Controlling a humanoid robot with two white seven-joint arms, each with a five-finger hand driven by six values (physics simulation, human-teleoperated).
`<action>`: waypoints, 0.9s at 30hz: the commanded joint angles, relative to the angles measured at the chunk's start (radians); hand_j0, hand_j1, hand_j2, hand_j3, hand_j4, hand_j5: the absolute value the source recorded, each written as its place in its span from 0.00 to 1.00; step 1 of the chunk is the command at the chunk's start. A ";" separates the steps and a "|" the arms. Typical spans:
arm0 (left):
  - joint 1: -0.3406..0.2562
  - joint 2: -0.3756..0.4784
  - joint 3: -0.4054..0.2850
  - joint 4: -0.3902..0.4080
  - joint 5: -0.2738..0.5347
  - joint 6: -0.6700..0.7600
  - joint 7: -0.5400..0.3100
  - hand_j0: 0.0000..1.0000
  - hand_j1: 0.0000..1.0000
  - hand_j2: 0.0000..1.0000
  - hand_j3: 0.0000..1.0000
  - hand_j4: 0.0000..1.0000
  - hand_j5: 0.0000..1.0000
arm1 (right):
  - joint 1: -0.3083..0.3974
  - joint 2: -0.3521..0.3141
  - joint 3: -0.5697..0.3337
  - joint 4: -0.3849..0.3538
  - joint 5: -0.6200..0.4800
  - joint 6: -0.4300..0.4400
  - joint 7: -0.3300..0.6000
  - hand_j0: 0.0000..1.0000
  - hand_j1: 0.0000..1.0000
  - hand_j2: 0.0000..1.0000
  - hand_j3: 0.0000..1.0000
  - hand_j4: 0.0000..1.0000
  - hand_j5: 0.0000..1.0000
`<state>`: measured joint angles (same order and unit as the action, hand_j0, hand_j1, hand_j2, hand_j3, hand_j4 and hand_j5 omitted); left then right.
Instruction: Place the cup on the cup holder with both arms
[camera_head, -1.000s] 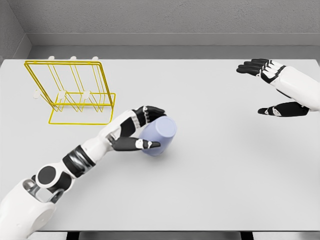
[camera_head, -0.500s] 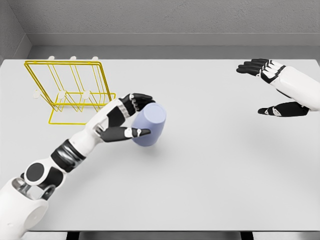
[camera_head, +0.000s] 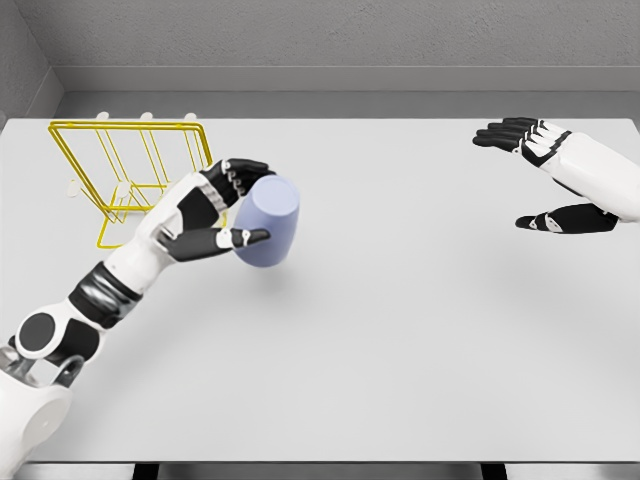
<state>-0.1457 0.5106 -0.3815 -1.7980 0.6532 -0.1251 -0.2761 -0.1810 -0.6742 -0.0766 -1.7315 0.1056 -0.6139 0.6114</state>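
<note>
Left hand (camera_head: 222, 205) grips cup (camera_head: 267, 222) beside yellow rack (camera_head: 125, 150).

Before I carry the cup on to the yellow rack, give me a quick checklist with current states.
1. Left hand wrapped around the cup: ok.
2. Cup lifted off the table: ok, a shadow lies beneath it.
3. Yellow rack upright, pegs free: ok.
4. Path from cup to rack clear: ok.
5. Right hand out of the way, open at far right: ok.
6. Grip firmness: cannot tell.
</note>
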 joint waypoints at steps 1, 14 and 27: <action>0.000 0.006 0.015 -0.001 0.014 -0.001 0.000 0.69 0.69 0.69 0.69 0.69 0.69 | 0.000 -0.001 0.000 0.000 -0.007 0.003 -0.001 1.00 1.00 1.00 1.00 1.00 1.00; -0.006 0.019 0.078 -0.001 0.042 -0.001 0.000 0.68 0.68 0.68 0.68 0.68 0.68 | 0.000 -0.001 0.000 0.000 -0.007 0.003 -0.001 1.00 1.00 1.00 1.00 1.00 1.00; -0.008 0.052 0.136 0.006 0.094 -0.001 0.001 0.68 0.68 0.68 0.68 0.68 0.68 | 0.000 -0.001 0.000 0.000 -0.007 0.003 -0.001 1.00 1.00 1.00 1.00 1.00 1.00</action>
<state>-0.1534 0.5597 -0.2544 -1.7931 0.7365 -0.1258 -0.2751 -0.1810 -0.6742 -0.0766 -1.7315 0.1056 -0.6139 0.6114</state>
